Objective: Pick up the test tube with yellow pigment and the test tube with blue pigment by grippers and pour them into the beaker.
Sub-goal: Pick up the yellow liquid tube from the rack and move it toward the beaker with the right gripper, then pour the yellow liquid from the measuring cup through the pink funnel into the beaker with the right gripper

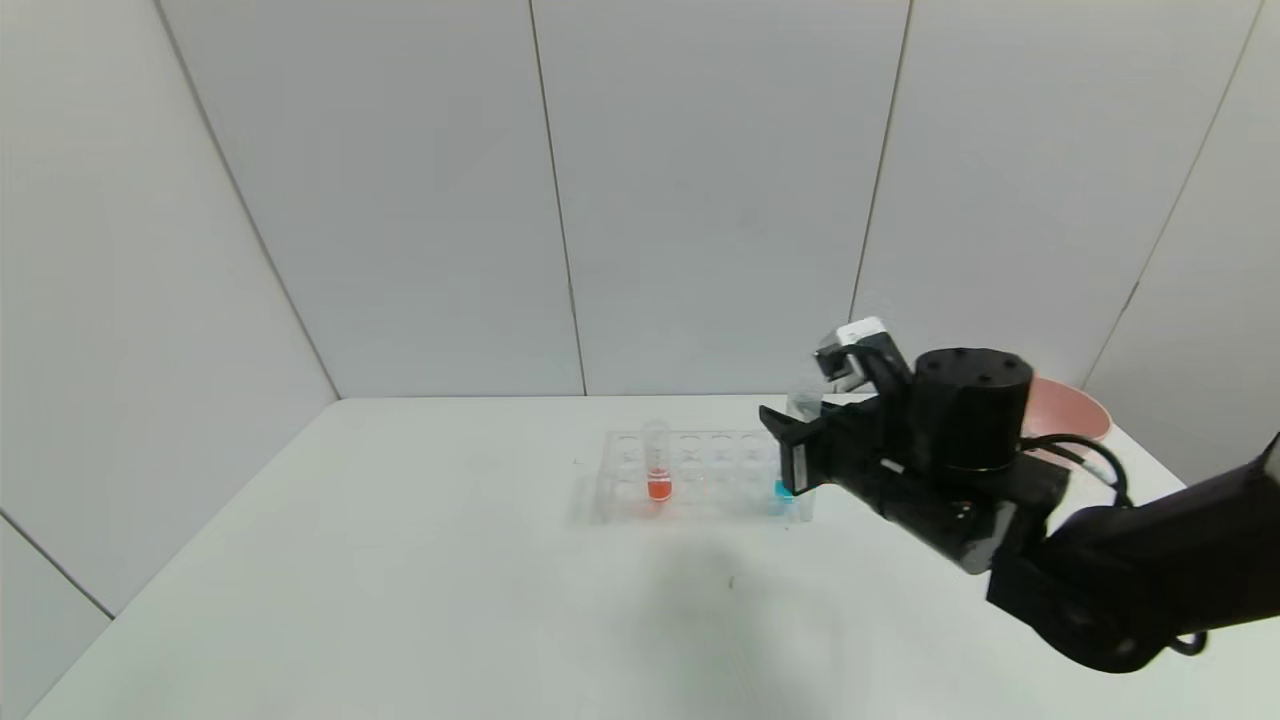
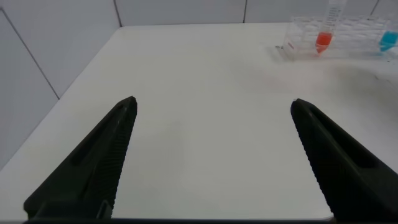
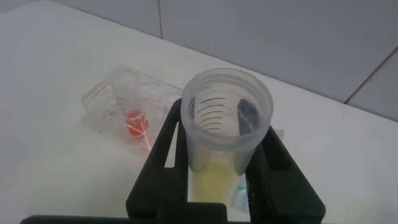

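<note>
yellow test tube [image 3: 225, 134] stands upright, pinched in the right gripper [image 1: 800, 455] jaws beside the rack [image 1: 700, 470]; left gripper [image 2: 211, 155] jaws spread, idle; beaker unseen.

No text can be read; the test tube with yellow pigment [image 3: 225, 124] bears blurred graduation marks and a dark label patch.

lab bench – tube rack [image 1: 700, 470], white panels [image 1: 700, 190]
</note>
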Robot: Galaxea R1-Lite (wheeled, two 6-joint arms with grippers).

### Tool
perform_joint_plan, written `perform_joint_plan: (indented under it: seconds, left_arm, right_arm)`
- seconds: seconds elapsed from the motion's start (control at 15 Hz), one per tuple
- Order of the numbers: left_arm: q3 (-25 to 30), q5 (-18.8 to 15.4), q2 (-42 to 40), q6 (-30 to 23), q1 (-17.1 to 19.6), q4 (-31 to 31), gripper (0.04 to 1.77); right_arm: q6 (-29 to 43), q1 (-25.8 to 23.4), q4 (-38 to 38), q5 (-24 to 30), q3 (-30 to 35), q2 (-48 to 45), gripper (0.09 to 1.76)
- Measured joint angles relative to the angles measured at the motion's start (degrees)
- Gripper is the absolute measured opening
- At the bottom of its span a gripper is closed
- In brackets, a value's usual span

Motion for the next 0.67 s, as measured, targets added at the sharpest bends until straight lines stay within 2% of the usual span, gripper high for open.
perform_joint_plan:
  seconds: [0.2,0.33,0.47,0.67]
  left_arm:
    - [0.00,0.02,0.00,0.00,0.00,0.00,1.76]
    - [0.00,0.00,0.00,0.00,0.00,-0.02,1.76]
    - [0.00,0.00,0.00,0.00,0.00,0.00,1.76]
    - [0.00,0.02,0.00,0.02,0.00,0.00,1.76]
  right_arm:
    - [-2.33,-10.28,0.29,14.06,6.68,-6.47,0.58]
    - [-3.54,-18.08,2.54,23.28,8.72,-9.53,0.58]
    - [-5.86,-26.77,8.48,33.90,9.22,-12.15,0.58]
    - [-13.71,-39.73,16.73,50.27,7.30,-14.63,0.58]
